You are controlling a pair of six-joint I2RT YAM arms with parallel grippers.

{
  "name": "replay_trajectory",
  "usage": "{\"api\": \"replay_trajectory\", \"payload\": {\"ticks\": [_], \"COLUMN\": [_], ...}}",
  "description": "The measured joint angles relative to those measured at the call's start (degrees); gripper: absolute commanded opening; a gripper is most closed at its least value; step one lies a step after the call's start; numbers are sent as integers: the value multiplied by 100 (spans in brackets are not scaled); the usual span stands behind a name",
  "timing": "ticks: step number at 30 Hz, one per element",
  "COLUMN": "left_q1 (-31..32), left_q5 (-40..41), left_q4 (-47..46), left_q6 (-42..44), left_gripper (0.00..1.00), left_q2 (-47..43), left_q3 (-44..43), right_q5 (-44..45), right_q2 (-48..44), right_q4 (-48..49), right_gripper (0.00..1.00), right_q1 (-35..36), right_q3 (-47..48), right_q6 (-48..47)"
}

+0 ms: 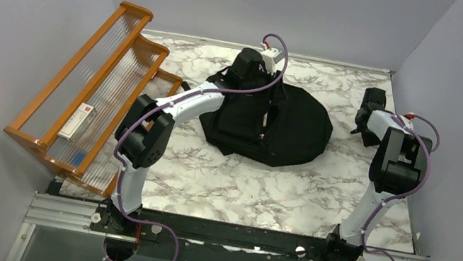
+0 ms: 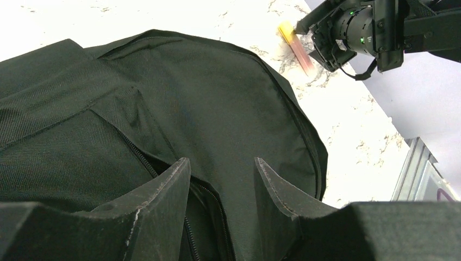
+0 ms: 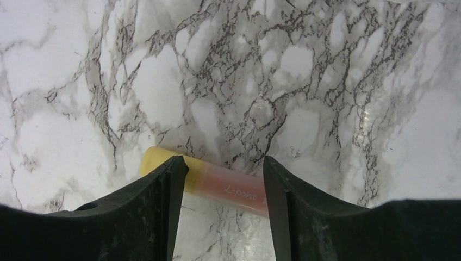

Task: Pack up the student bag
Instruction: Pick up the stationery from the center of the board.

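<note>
Marbled desk [image 1: 240, 189] under student bag [image 1: 294, 127]; left end effector [image 2: 222, 161] released over zip [image 2: 138, 152], right end effector [image 3: 224, 160] released astride yellow-capped tube [image 3: 228, 187], poised for pickup.

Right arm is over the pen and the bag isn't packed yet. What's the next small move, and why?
Probably rotate the right gripper so its fingers straddle the pen crosswise. It hangs open over the pen, which lies on the table along the line between the fingers, so closing now would likely push on its ends.
</note>
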State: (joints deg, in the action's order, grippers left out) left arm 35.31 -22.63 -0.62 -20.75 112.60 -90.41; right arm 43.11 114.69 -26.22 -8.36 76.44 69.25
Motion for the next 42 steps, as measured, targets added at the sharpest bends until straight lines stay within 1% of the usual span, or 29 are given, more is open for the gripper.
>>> {"api": "replay_trajectory", "payload": {"ticks": [5,11,17,22,28,30,33,37,42], "left_q1": [0,-11,-37,-37,-37,-37,-37,-37,-37], "left_q5": [-9,-9,-11,-22,-50,-52,-52,-50,-31], "left_q4": [0,-2,-4,-11,-52,-55,-55,-55,-33], "left_q6": [0,-2,-7,-42,-94,-103,-103,-103,-101], "left_gripper": [48,48,48,48,48,48,48,48,48], "left_q2": [0,0,0,0,0,0,0,0,-2], "left_q3": [0,0,0,2,57,66,66,66,66], "right_q5": [-413,-1554,-2306,-2568,-2583,-2562,-2485,-2374,-2312], "right_q2": [-116,-254,-470,-485,-234,-118,7,70,46], "right_q4": [525,946,1093,984,627,531,398,321,374], "right_gripper": [58,58,58,59,58,56,50,33,17], "right_q1": [-22,-31,-20,-17,2,4,17,17,15], "right_q3": [-203,-431,-651,-603,-116,-26,157,236,177], "right_q6": [-708,-1397,-1867,-2354,-2677,-2721,-2785,-2894,-2962]}}
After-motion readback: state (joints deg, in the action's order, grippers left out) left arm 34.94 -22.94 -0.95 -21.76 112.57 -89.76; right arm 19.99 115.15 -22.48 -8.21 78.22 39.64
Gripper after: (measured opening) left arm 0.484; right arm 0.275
